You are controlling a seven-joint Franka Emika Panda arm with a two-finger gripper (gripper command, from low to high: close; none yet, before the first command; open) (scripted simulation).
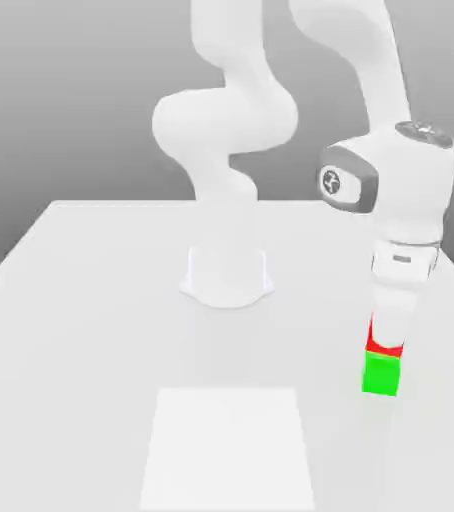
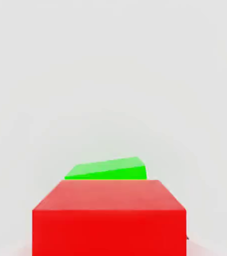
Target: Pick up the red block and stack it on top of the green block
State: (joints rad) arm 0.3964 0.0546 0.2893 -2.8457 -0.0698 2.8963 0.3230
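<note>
The red block (image 1: 379,343) is just above the green block (image 1: 382,374), near the table's (image 1: 91,330) edge on the exterior view's right, roughly midway between its far and near edges. Only a thin strip of red shows in the exterior view, because the lower part of the gripper (image 1: 384,345) covers most of it.

The table is a plain pale surface. The arm's round base (image 1: 227,275) stands on it toward the far edge, near the middle. A slightly brighter rectangular patch (image 1: 229,445) lies on the near part of the table, well apart from the blocks.

The arm (image 1: 271,90) rises from the base, bends over, and comes down with its hand pointing straight at the blocks. The gripper is down around the red block; I cannot tell whether its fingers clamp the block or stand apart.

In the hand view the red block (image 2: 109,217) fills the foreground, and part of the green block (image 2: 110,169) shows beyond its edge, turned at a slight angle to it.
</note>
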